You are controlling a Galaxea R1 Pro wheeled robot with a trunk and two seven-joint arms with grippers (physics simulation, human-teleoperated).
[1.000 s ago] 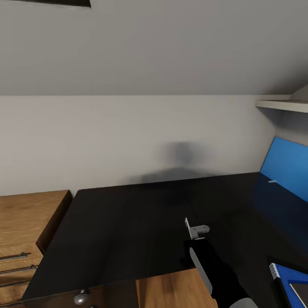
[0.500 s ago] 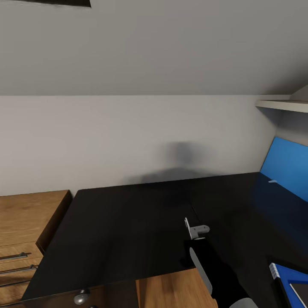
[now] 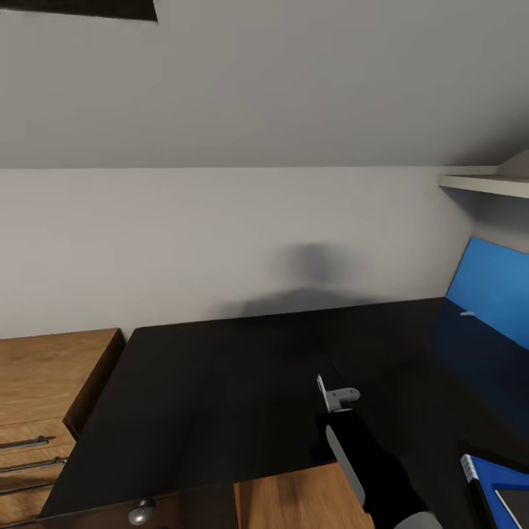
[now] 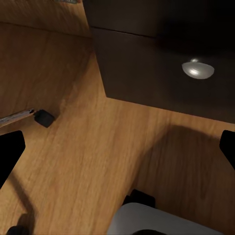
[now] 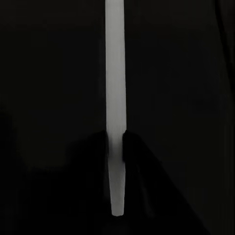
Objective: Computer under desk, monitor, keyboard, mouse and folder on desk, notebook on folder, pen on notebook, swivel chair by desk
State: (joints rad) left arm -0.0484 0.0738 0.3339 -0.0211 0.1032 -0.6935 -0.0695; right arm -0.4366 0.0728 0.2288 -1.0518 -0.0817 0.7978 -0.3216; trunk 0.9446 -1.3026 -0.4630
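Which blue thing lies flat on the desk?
The folder at the desk's near right corner, white page edge showing; the other blue thing, the back panel, stands upright.

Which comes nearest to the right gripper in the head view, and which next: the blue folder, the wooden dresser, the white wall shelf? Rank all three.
Measured from the right gripper, shut on the pen:
1. Blue folder, low on its right.
2. Wooden dresser, far to its left.
3. White wall shelf, high up on the right.

Wood floor, dark drawer unit with silver knob, black fingers apart.
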